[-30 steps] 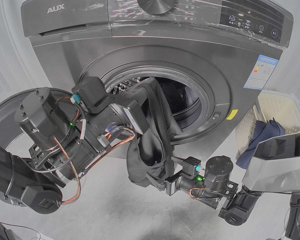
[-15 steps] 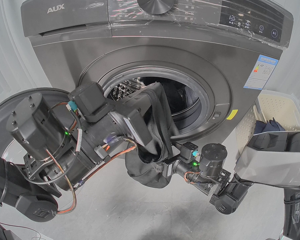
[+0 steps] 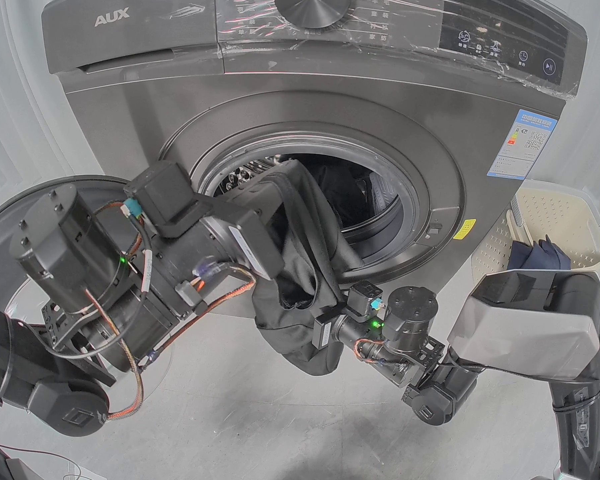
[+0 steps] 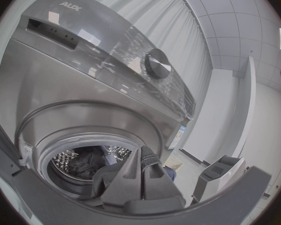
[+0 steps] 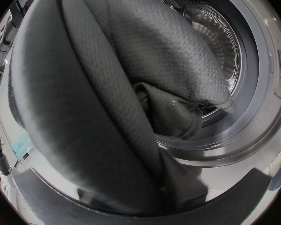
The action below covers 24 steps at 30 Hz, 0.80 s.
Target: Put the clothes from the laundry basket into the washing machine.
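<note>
A black garment (image 3: pixel 307 261) hangs from my left gripper (image 3: pixel 288 180) at the left rim of the washing machine's (image 3: pixel 380 121) round opening (image 3: pixel 373 201). Part of it drapes over the rim; the rest sags toward the floor. In the left wrist view the left gripper (image 4: pixel 142 161) is shut on a black fold of this garment (image 4: pixel 146 155). My right gripper (image 3: pixel 318 337) presses into the hanging bottom of the cloth from the right. The garment (image 5: pixel 100 94) covers the right wrist view in front of the drum (image 5: pixel 218 38). Dark clothes (image 3: pixel 343 185) lie inside the drum.
The washer door (image 3: pixel 7 228) stands open at the left, behind my left arm. A cream laundry basket (image 3: pixel 573 221) sits on the floor to the right of the machine, with a navy garment (image 3: pixel 537 255) in it. Bare grey floor (image 3: pixel 247 428) lies in front.
My right gripper has moved left and up toward the washer, from the lower right edge of the hanging cloth into its bottom. The left gripper kept its hold and shifted slightly left.
</note>
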{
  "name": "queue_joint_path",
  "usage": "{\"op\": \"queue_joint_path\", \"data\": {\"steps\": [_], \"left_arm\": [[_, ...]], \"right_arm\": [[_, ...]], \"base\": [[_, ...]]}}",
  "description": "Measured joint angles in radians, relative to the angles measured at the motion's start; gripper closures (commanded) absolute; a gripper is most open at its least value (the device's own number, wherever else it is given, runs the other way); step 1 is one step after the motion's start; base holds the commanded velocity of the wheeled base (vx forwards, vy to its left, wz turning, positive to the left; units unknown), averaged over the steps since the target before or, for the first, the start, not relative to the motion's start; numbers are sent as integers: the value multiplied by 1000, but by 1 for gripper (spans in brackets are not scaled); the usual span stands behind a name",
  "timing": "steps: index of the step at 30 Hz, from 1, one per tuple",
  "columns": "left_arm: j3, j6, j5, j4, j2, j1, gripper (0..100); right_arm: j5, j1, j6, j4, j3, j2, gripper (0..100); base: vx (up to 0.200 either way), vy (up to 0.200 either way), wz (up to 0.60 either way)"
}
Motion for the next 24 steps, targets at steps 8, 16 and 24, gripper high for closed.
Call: {"op": "queue_joint_path", "data": {"steps": [8,16,24], "left_arm": [[70,7,-6,-10,0,95,100],[236,14,-41,-3,27,139,100],[336,49,-91,-17,140,157,100]], "right_arm": [[-1,-14,3,-12,97,-79,100],[-8,-27,5,-12,159,-187,100],[-20,-10,9,-10,167,-246,100]], "base": [[0,0,0],[0,0,0],[0,0,0]]}}
